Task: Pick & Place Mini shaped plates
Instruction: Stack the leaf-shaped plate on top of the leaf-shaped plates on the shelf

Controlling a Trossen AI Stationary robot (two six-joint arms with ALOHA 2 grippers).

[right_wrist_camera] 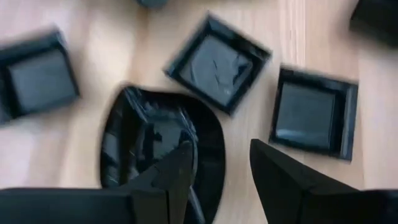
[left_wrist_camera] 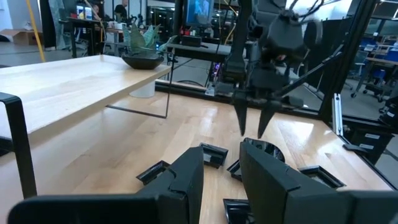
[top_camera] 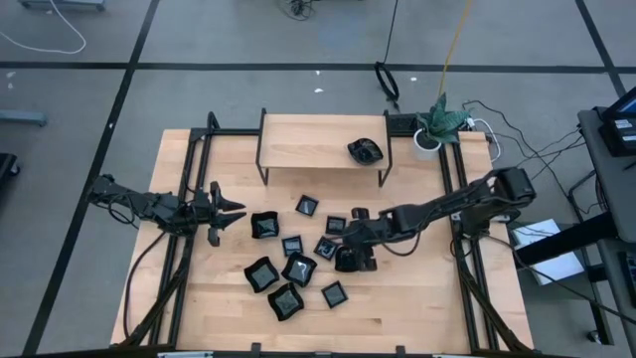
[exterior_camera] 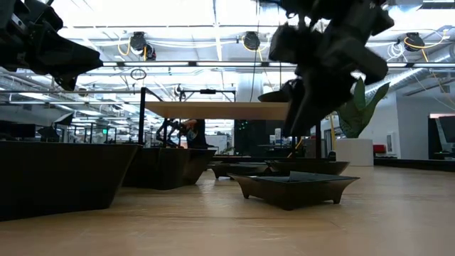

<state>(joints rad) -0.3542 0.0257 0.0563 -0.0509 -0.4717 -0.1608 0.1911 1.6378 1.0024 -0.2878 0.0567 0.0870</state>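
Right end effector (right_wrist_camera: 217, 168) open, poised over the round plate (right_wrist_camera: 149, 149), one finger over its rim, ready to pinch. Left end effector (top_camera: 227, 211) open, idle.

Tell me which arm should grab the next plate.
Right. The right gripper hangs open directly above a roundish plate, fingers pointing down at it. The left gripper waits open beside the pile's left edge.
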